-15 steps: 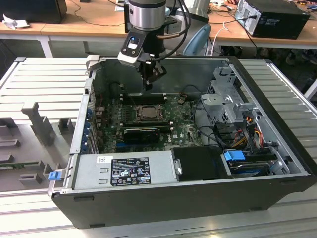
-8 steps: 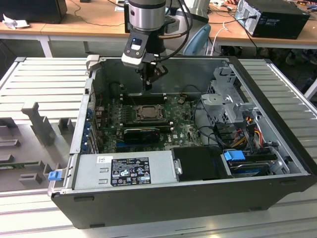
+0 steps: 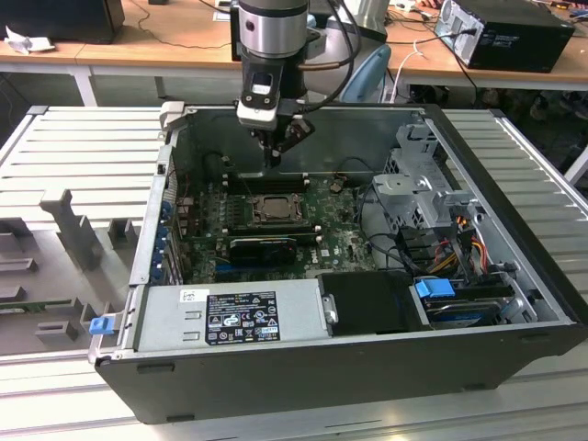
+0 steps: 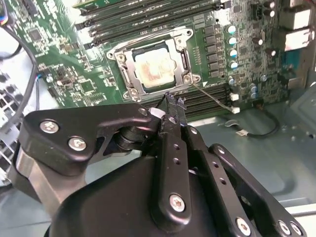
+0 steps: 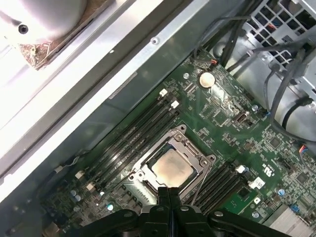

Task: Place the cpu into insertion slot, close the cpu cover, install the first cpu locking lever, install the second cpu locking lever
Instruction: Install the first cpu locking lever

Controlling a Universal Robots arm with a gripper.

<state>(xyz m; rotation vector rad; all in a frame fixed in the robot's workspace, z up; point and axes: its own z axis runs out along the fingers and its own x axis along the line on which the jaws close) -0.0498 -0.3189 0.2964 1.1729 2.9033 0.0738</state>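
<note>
Case wall [image 3: 154, 211]: thin grey sheet metal at the exterior view's left; upright edge closing off the board on that side.
Power supply [image 3: 230, 317]: dull grey box with a labelled face; hides the strip of board behind it.
Gripper [image 3: 273, 158]: black jointed metal fingers, tips pressed together with nothing between them; hanging over the socket in the exterior view; contact with the cover impossible to tell.
Cpu [image 4: 154, 69]: flat square, silvery top with a brownish smear; seated in the socket under the cover.
Insertion slot [image 4: 184, 59]: black rim visible as a thin strip beside the chip; contact field hidden.
Cpu cover [image 4: 129, 74]: dull silver frame lying flat around the chip, window showing the chip's top.
Lever [image 4: 215, 95]: thin wire rod reaching out from the cover's corner; latched or not, unclear.
Green board [image 3: 340, 239]: flat, crowded with small parts and long black ridged rows.
Drive cage [image 3: 423, 184]: perforated grey metal at the exterior view's right, cables bunched beside it; open room between it and the socket.
</note>
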